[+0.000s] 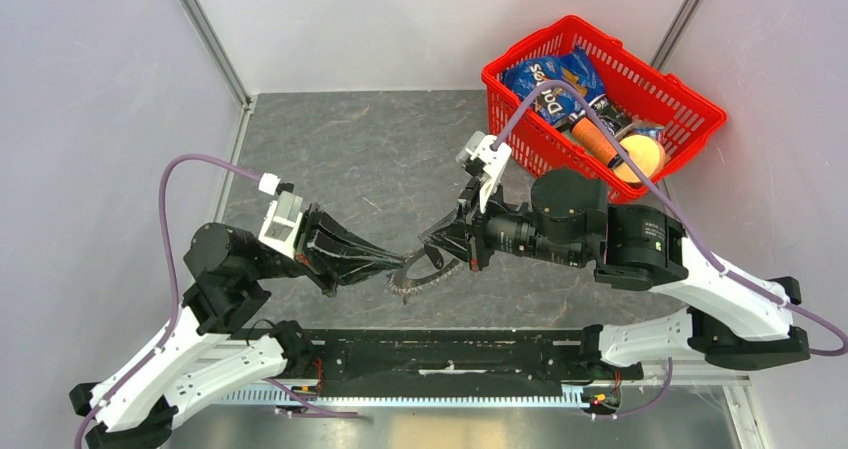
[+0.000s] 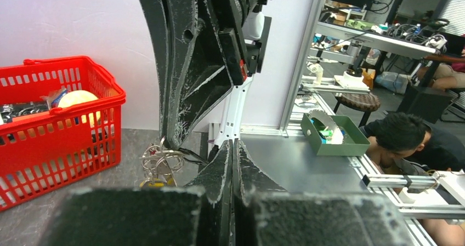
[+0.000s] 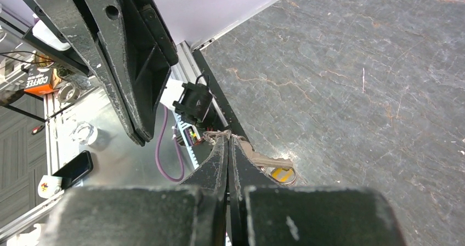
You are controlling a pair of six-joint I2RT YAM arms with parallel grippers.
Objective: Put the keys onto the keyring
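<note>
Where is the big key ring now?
Top view: the large metal ring of silver keys is near centre, gripped by the right hand, left hand beside it.

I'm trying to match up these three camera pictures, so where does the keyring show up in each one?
Top external: keyring just below the centre of the picture.
Left wrist: keyring low, left of centre.
Right wrist: keyring low, just right of centre.
Shared landmark: the grey table, in all three views.
</note>
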